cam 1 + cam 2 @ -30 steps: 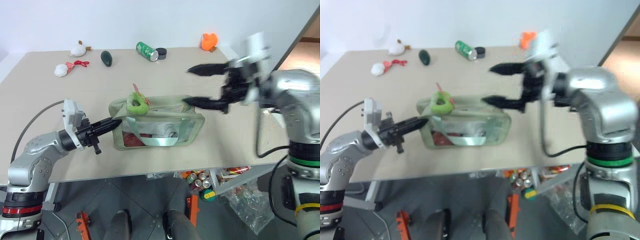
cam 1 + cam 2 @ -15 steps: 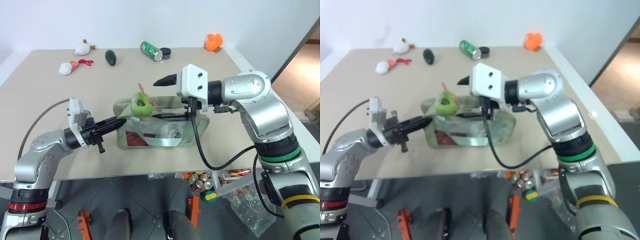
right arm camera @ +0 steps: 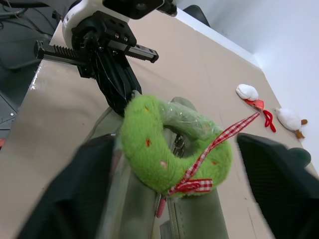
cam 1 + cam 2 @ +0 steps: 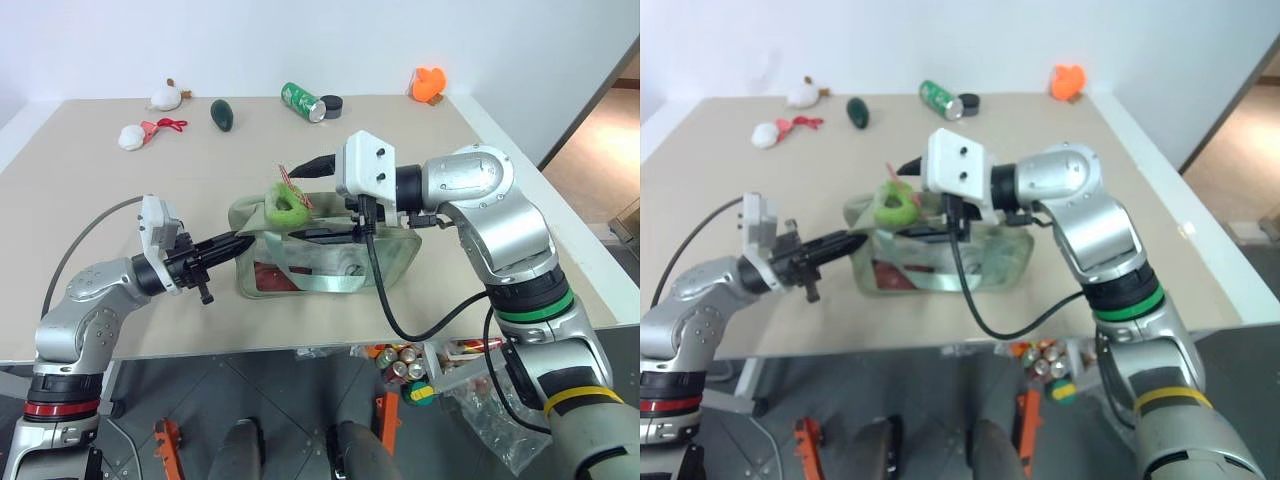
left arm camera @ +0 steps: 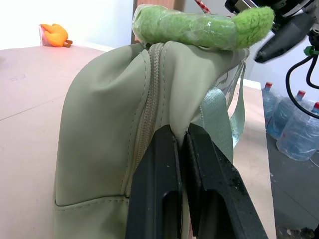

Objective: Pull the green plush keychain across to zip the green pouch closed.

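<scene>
The left fingers (image 5: 182,164) are pressed together on the end fabric of the green pouch (image 4: 325,262), beside the zipper line; this clamp anchors the pouch for the pull. The right fingers (image 3: 92,164) stand apart, one on each side of the green plush keychain (image 3: 172,149), with no contact visible. In the left eye view the keychain (image 4: 286,203) sits on top of the pouch at centre frame, at the pouch's left end, close to the left gripper (image 4: 232,245). The right gripper (image 4: 318,198) reaches in from the right of the frame over the pouch top. To do this step well, close the right fingers squarely on the plush body, not on the checked red ribbon (image 3: 219,142), which would probably slip. Then draw the keychain along the zipper line toward the right of the frame, low and parallel to the pouch top. Keep the left clamp fixed, or the pouch will likely drag across the surface (image 4: 120,210).
</scene>
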Robot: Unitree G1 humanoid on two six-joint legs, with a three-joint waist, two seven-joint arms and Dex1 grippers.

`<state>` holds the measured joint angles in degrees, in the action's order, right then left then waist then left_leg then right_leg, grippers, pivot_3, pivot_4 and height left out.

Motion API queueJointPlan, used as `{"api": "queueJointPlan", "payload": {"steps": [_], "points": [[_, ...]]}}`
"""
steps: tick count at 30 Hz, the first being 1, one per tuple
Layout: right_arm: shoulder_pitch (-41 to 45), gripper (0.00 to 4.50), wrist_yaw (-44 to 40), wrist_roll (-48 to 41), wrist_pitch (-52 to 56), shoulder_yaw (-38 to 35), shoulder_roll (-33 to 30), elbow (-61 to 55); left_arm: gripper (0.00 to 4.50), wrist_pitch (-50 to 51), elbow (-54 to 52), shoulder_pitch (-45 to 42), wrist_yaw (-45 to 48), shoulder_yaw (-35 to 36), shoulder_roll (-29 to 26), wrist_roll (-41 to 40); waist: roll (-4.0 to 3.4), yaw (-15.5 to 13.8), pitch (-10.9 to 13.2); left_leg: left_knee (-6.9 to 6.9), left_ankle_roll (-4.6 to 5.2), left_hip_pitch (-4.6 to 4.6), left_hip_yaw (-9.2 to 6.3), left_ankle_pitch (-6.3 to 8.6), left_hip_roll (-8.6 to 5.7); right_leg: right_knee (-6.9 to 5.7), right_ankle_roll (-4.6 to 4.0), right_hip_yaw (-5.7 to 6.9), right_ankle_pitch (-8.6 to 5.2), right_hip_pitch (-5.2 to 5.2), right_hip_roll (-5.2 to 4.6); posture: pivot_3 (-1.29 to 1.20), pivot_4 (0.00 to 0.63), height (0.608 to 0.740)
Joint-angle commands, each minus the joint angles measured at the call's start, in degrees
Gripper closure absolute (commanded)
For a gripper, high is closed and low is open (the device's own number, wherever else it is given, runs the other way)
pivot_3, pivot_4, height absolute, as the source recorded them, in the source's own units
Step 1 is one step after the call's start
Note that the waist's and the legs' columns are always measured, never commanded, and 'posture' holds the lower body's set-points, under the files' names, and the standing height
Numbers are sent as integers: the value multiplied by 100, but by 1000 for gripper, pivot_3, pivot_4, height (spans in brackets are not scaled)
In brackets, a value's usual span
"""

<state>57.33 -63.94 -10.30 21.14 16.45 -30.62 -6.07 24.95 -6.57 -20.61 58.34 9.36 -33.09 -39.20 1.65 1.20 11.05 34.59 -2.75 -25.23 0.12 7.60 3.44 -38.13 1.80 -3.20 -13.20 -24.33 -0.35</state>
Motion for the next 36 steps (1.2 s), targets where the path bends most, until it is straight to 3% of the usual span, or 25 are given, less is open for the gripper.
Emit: {"api": "queueJointPlan", "payload": {"steps": [1,6,7,8,18,25,30,36], "points": [[192,2041,-32,-5,-86,-71,42,38,4500,-29,-46,-49,41,-75,1,45,0,0,0,0,0,0,0,0,0,0,0,0,0,0,0,0,150,740],[185,3698,-93,18,-141,-61,40,115,4500,-28,-107,2,-3,-54,13,44,0,0,0,0,0,0,0,0,0,0,0,0,0,0,0,0,150,740],[182,4272,-113,22,-154,-59,37,128,4500,-29,-123,12,-13,-49,14,41,0,0,0,0,0,0,0,0,0,0,0,0,0,0,0,0,150,740],[176,4446,-136,25,-164,-57,31,135,4500,-31,-134,19,-23,-46,14,40,0,0,0,-1,0,0,0,0,0,0,0,0,0,0,0,0,150,740],[112,4446,-209,114,-273,-150,-102,194,4500,-63,-126,0,-42,-40,31,46,0,0,0,0,0,0,0,0,0,0,0,0,0,0,0,0,150,740],[9,4446,-50,403,-535,-479,-737,537,4500,-82,-111,2,-26,-62,62,73,0,-7,0,0,0,0,2,0,-3,1,0,-2,0,0,-4,0,150,740],[-120,4446,17,770,-908,-730,-1564,1052,4500,-101,-80,-12,-15,-82,93,94,1,-13,0,-2,0,0,1,0,-4,2,-1,0,-2,0,-4,0,150,740],[-721,4446,351,2086,-2194,-519,-3174,2393,4500,-143,8,-36,43,-149,136,114,5,-30,-2,-1,0,-1,4,0,-32,10,12,-1,-8,3,-32,0,150,740]]}}
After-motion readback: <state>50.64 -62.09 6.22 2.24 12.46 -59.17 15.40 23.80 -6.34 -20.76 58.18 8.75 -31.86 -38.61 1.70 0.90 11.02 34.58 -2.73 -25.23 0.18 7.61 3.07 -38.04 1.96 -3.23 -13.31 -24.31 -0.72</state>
